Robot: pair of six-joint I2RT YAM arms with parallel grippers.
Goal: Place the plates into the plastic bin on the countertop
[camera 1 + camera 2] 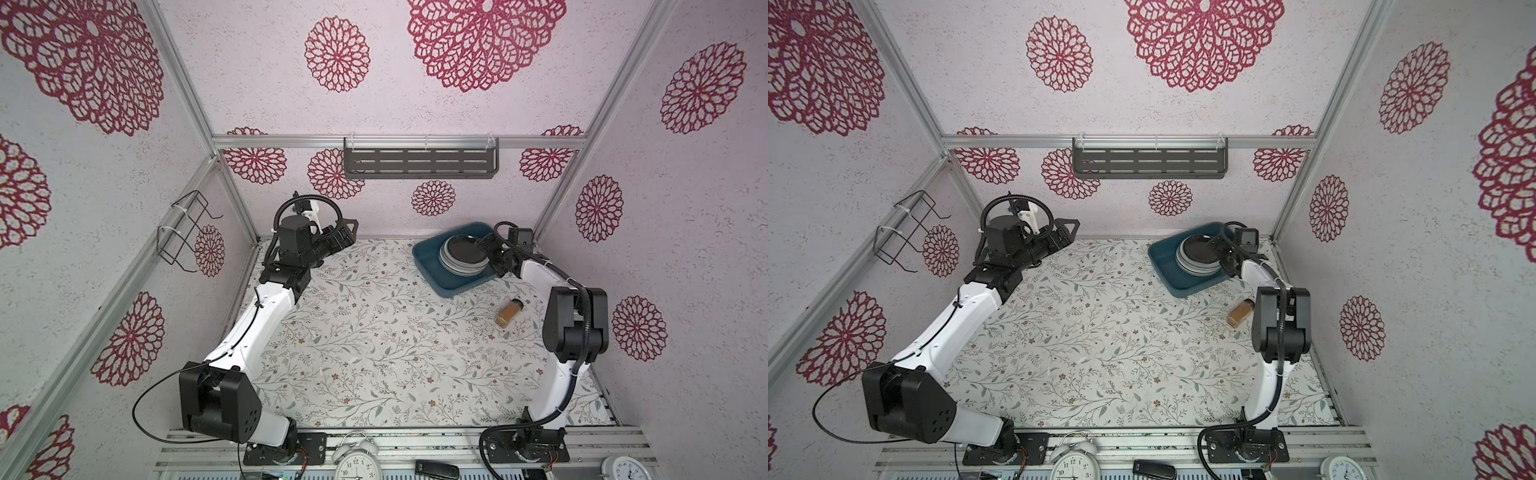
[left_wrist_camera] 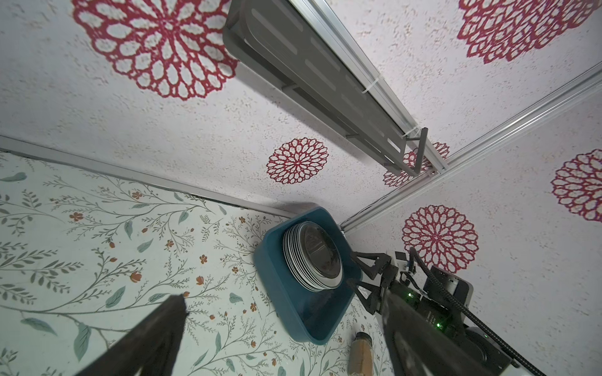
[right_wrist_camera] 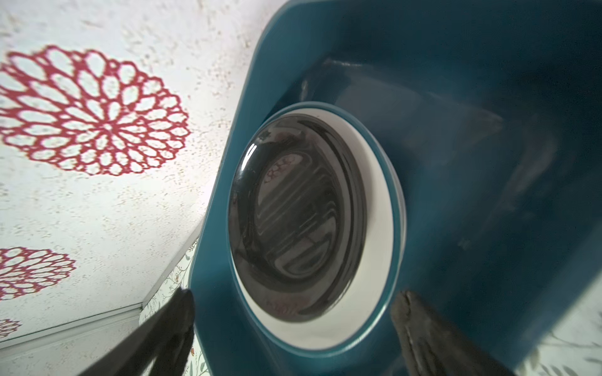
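At the far left corner of the countertop [image 1: 374, 332], left gripper [image 1: 349, 232]: jaws wide, empty. Far right corner: plates [image 1: 457, 270] stacked in the plastic bin [image 1: 428, 266] (black plate [image 1: 459, 248] on top), right gripper [image 1: 485, 245] at the stack's edge, jaws wide, nothing held. No plate seen outside, so looks done.

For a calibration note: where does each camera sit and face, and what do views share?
Top view: overhead, looking down on the white vine-printed countertop; left arm and right arm show.
Top view: beside it, same aim; rectangular teal plastic bin far right.
Left wrist: far-left corner, facing the bin; open left end effector frames it.
Right wrist: at the bin, facing the small round black plate; open right end effector shows.
Shared: bin, plate.
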